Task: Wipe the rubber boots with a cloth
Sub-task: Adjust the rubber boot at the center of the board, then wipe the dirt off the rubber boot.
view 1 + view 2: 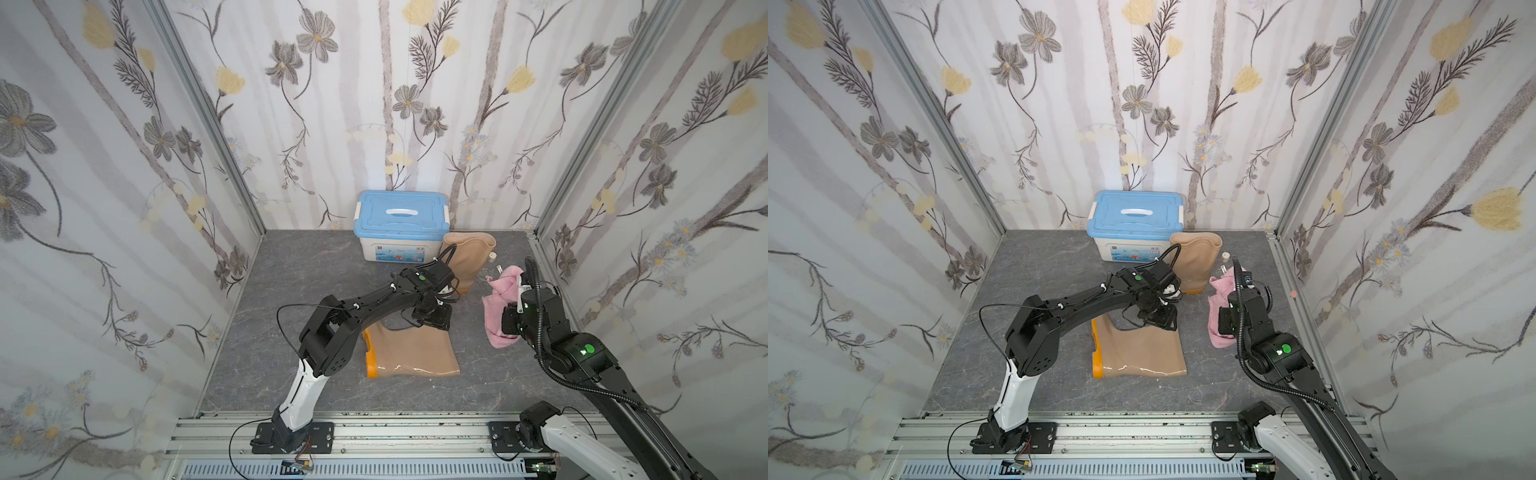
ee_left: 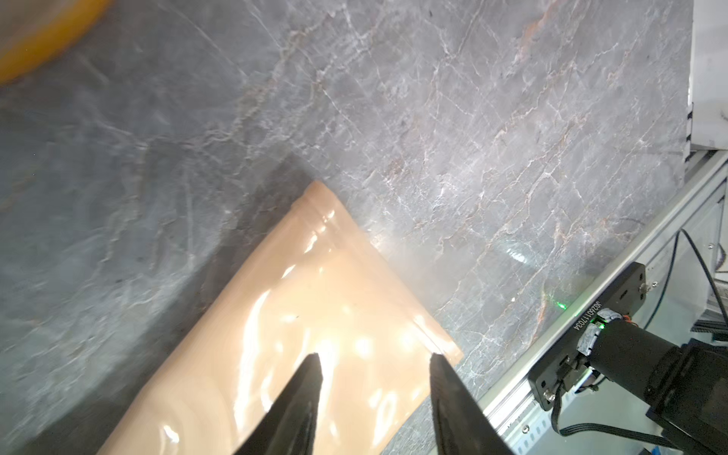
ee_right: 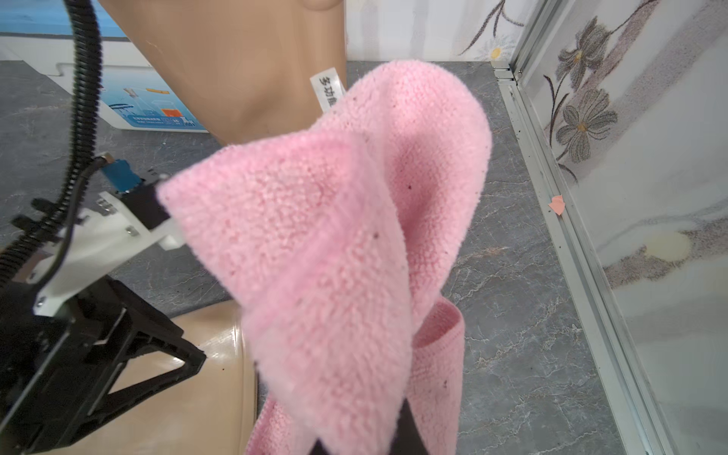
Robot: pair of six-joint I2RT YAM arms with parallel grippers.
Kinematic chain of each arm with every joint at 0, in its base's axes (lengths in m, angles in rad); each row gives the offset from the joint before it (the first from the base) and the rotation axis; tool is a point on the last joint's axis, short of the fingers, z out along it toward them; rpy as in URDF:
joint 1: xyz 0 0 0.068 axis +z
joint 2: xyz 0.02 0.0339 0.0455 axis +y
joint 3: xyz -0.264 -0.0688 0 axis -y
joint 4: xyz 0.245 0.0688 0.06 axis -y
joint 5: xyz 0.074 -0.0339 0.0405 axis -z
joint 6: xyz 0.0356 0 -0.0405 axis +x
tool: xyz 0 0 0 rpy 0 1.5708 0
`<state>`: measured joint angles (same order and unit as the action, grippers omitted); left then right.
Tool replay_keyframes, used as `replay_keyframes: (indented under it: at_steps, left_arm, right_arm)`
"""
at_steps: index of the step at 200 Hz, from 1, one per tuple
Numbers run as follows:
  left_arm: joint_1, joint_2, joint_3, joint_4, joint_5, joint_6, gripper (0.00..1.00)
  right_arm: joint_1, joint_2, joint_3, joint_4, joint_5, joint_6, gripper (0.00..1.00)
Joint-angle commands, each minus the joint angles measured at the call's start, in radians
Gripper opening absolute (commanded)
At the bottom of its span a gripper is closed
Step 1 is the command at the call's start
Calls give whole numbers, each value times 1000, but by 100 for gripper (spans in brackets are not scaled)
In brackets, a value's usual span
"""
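Note:
Two tan rubber boots show in both top views. One boot (image 1: 415,353) (image 1: 1142,353) lies flat mid-floor, its orange sole (image 1: 370,357) pointing left. The other boot (image 1: 469,257) (image 1: 1196,262) stands upright beside the box. My left gripper (image 1: 432,320) (image 2: 374,356) hovers over the lying boot's glossy shaft (image 2: 295,315), jaws open with nothing between them. My right gripper (image 1: 513,307) (image 3: 366,433) is shut on the pink cloth (image 1: 498,307) (image 1: 1217,307) (image 3: 335,236). The cloth hangs in folds to the right of both boots and hides most of the fingers.
A white box with a blue lid (image 1: 401,226) (image 1: 1136,224) stands against the back wall. A small white item (image 1: 1225,255) lies by the upright boot. The metal rail (image 1: 374,428) runs along the front edge. Papered walls close in on three sides.

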<state>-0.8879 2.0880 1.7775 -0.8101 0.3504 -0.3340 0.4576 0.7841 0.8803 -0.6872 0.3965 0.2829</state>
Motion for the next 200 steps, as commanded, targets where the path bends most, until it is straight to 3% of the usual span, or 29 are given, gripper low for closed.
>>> replay_keyframes:
  at_steps: [1, 37, 64, 84, 129, 200]
  left_arm:
    - [13, -104, -33, -31, -76, 36, 53]
    - [146, -402, -314, 74, -63, -25, 54]
    - [258, -665, -615, 158, -72, -89, 59]
    - [313, -779, -781, 229, -46, -141, 61]
    - [371, -873, -1001, 398, 2, -227, 57]
    - [391, -833, -1074, 485, 55, -222, 41]
  right_arm:
    - [-15, -11, -3, 0, -1, -8, 0]
    - [-19, 53, 21, 17, -88, -9, 0]
    - [-16, 140, 45, 58, -185, -3, 0]
    - [-13, 232, 91, 105, -251, 10, 0]
    - [82, 470, 241, 148, -295, -2, 0]
    - [207, 774, 467, 206, -386, -2, 0]
